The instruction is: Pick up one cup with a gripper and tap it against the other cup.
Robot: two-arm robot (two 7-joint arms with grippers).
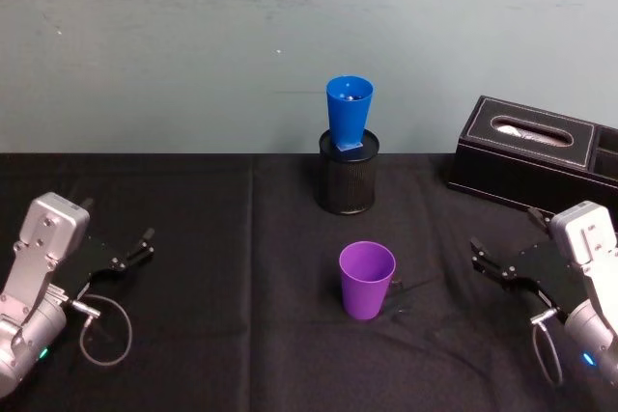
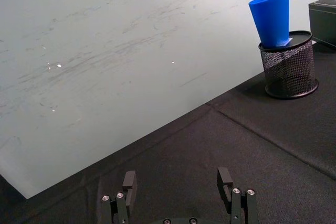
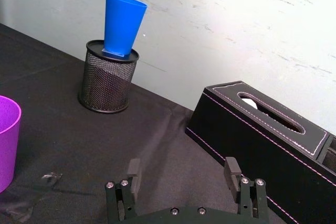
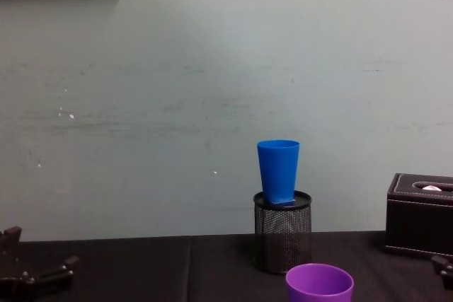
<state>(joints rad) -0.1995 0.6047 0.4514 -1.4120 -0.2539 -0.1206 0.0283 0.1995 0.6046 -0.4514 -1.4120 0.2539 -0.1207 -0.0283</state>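
Nearest to me, both arms sit low at the near edge of the black-clothed surface (image 1: pixel 241 325). The left gripper (image 2: pixel 177 179) is at the near left. Its fingers (image 2: pixel 129 181) are spread wide with nothing between them, and they point across bare cloth toward the far right.

The right gripper (image 3: pixel 184 169) is at the near right. Its fingers (image 3: pixel 231 170) are just as wide apart and also hold nothing.

The purple cup (image 1: pixel 367 280) stands upright, mouth up, near the middle of the surface between the two grippers. It touches neither of them. In the head view it is closer to the right gripper's fingers than to the left's. In the right wrist view its rim shows off to one side, outside the gap between the fingers.

Farther back, almost straight beyond the purple cup, a black mesh pen holder (image 1: pixel 348 180) stands on the surface. The blue cup (image 1: pixel 348 113) sits mouth up with its base on the holder's flat closed top, standing upright. It is well apart from both sets of fingers.

At the far right a black tissue box (image 1: pixel 531 156) rests on the surface, beyond the right gripper. A pale wall (image 1: pixel 193 45) closes off the far side.
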